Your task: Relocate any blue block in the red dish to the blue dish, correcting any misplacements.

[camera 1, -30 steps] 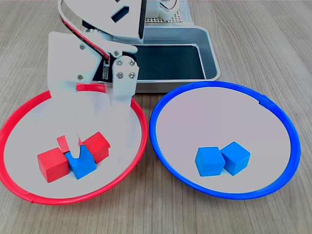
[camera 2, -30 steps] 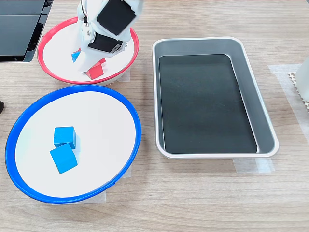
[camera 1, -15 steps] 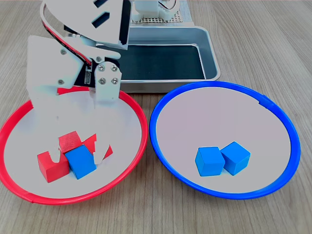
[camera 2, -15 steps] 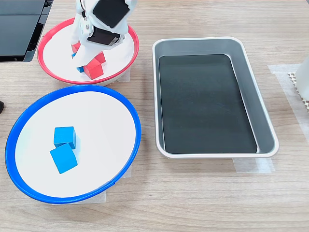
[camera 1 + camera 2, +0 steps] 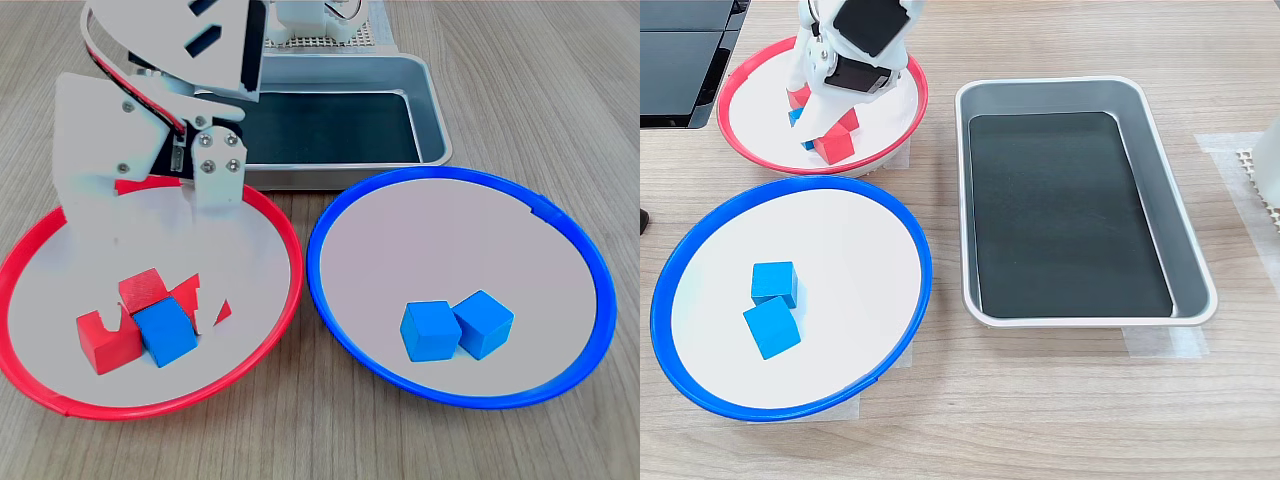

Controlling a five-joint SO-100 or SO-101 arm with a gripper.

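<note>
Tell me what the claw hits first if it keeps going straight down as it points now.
Probably the blue block: the claw points down into the red dish, fingers either side of it. Red blocks crowd close, so depth is uncertain.

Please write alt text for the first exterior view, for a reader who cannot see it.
A white robot gripper is lowered into the red dish, its open fingers on either side of a blue block among red cubes. To the first exterior view's right, the blue dish holds two blue cubes.

block (image 5: 166, 334) in left dish (image 5: 262, 345), tray (image 5: 425, 100) behind dishes
</note>
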